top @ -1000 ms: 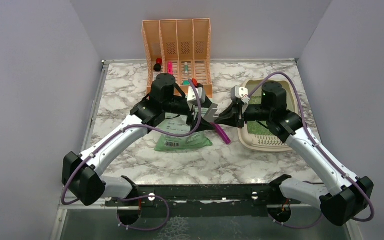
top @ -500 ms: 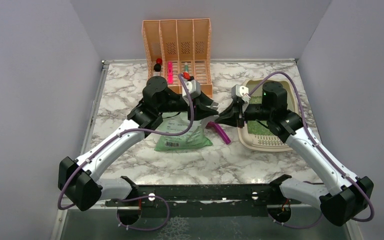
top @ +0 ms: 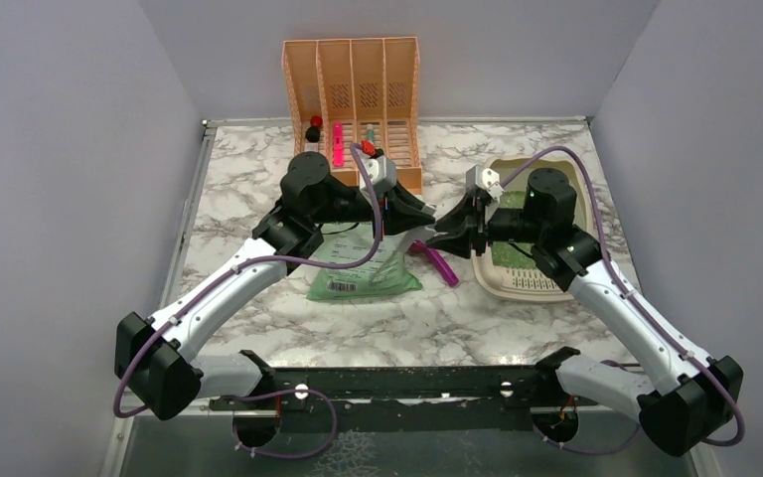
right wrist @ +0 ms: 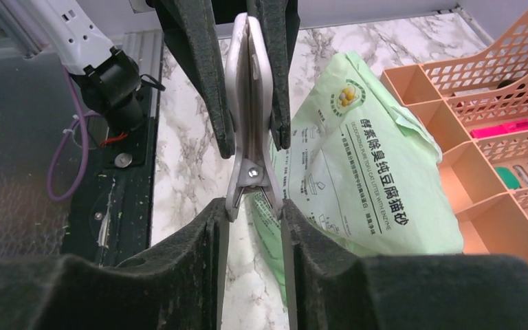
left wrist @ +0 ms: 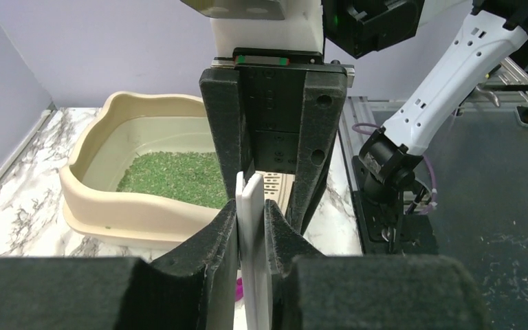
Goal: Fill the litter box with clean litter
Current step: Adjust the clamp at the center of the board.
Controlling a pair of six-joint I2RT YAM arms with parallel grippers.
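Left wrist | left claw (left wrist: 251, 206) clamps clip (left wrist: 254, 289) | right claw (right wrist: 251, 206) parted (litter box (left wrist: 110, 216) rim beyond)

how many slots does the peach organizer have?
4, side by side in one row across the organizer at the table's back edge: far left, centre-left, centre-right, far right. The left arm covers part of the front.

Plain lavender-grey walls (top: 60, 149) enclose a white marble-patterned table (top: 248, 169) on three sides under even light.

pale green bag (right wrist: 357, 158), printed Chinese line ending 豆腐猫砂, small English "CAT LITTER WITH ENZYME"
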